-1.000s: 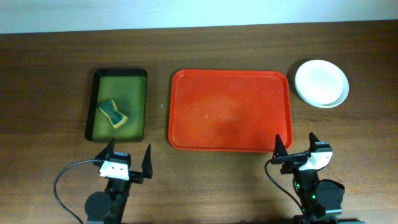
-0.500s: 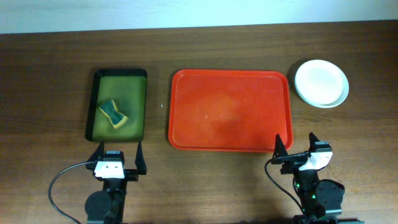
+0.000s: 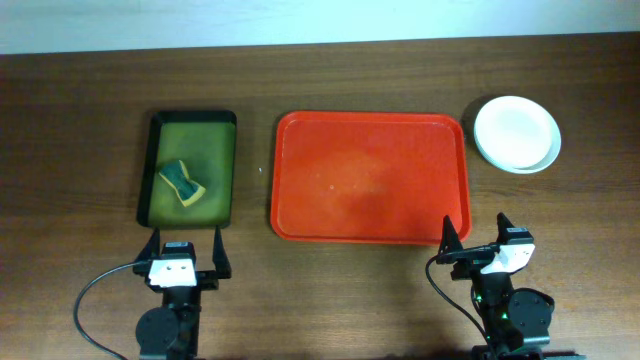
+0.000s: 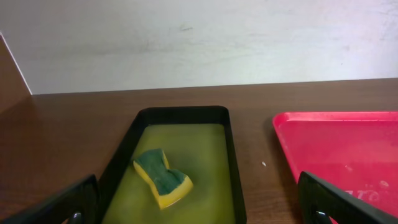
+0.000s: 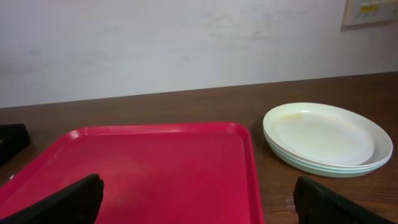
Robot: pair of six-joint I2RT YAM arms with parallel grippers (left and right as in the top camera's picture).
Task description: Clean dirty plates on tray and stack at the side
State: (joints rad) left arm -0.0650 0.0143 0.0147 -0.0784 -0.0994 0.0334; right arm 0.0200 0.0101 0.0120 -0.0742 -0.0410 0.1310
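The plates (image 3: 516,133) sit in one stack on the table at the back right, right of the tray; the right wrist view (image 5: 326,138) shows a white plate on top of pale mint-green ones. The red tray (image 3: 370,176) lies in the middle with nothing on it and also shows in the left wrist view (image 4: 348,149) and the right wrist view (image 5: 143,174). My left gripper (image 3: 185,250) is open and holds nothing, near the front edge, in front of the dark tray. My right gripper (image 3: 476,236) is open and holds nothing, at the red tray's front right corner.
A smaller dark tray with a green inside (image 3: 188,167) stands left of the red tray and holds a yellow and green sponge (image 3: 182,183), seen also in the left wrist view (image 4: 161,177). A pale wall runs behind the table.
My left gripper has turned and shifted slightly left, now squarely facing the dark tray. The right arm, the plates and the trays have not moved.
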